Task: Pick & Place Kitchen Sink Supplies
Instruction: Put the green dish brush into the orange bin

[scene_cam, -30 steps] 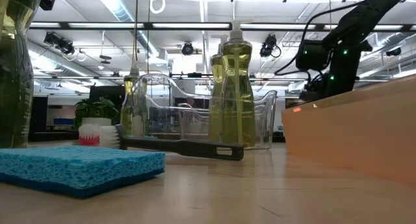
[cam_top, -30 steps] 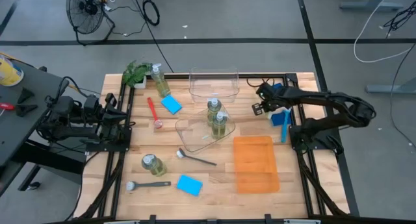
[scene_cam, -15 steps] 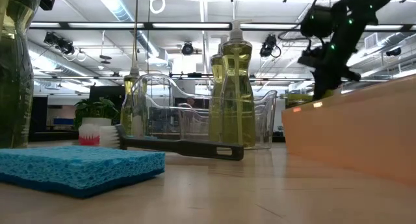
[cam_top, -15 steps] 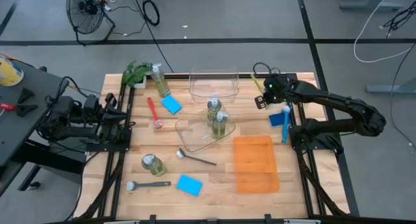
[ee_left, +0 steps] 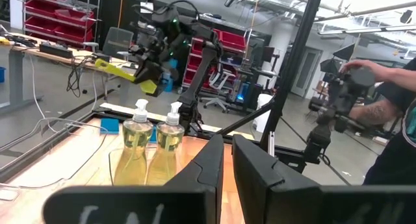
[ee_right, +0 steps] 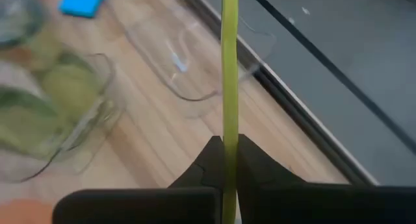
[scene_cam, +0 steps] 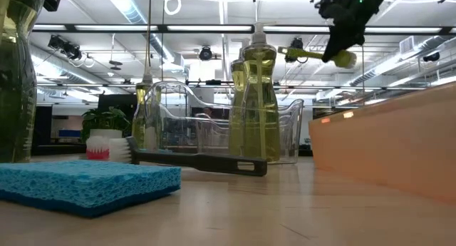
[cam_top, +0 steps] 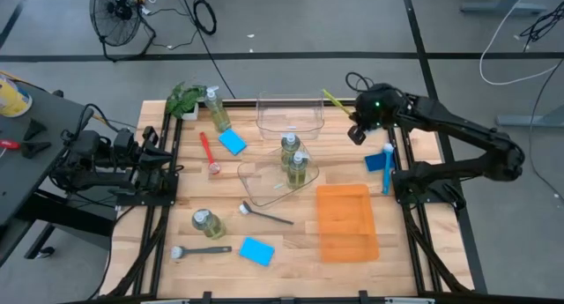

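Yellow-green brush (ee_right: 229, 68) (lifted) pinched between right fingers (ee_right: 209, 156).

I can't read any text, label, brand, number or sign in any view. The pump bottles (scene_cam: 259, 96) carry no label I can make out, and the blurred pale marks on the left wrist mount, bottom of that frame, are not legible.

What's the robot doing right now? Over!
Right gripper shut on the yellow-green brush, lifted beside the far clear bin. Left gripper shut, empty, parked at the table's left edge. Nothing blocking.
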Robot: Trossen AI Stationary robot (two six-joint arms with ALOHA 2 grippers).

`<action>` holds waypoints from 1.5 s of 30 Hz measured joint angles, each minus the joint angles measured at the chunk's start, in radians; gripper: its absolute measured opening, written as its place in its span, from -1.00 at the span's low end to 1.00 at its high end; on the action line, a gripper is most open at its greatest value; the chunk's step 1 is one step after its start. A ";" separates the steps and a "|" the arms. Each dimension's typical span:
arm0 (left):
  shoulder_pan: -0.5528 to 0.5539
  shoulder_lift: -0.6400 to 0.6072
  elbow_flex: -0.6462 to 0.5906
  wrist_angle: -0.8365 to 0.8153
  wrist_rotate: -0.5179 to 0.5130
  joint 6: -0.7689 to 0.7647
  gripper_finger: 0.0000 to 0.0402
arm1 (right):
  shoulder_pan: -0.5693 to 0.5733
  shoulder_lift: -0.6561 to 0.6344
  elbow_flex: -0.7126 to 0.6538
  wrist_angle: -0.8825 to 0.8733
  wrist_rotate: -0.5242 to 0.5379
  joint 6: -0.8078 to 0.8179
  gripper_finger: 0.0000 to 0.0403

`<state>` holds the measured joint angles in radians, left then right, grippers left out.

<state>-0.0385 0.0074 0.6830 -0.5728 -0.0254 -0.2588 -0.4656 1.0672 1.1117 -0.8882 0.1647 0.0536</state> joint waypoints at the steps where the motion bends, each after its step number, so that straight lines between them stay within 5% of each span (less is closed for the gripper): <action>1: 0.000 0.000 0.000 0.000 0.000 0.000 -0.82 | 0.017 0.000 0.008 -0.008 0.000 -0.020 -0.95; 15: 0.000 0.000 0.000 0.000 0.000 0.000 -0.82 | 0.189 -0.030 0.037 -0.034 0.058 -0.185 -0.95; 32: 0.000 0.000 0.000 0.000 0.000 0.000 -0.82 | 0.401 -0.041 0.172 -0.196 -0.302 -0.685 -0.94; 45: 0.000 0.000 0.000 0.000 0.000 0.000 -0.82 | 0.568 -0.011 0.172 -0.280 -0.330 -0.834 -0.94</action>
<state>-0.0384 0.0074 0.6830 -0.5729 -0.0254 -0.2589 0.1026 1.0561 1.2835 -1.1687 -0.1656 -0.7803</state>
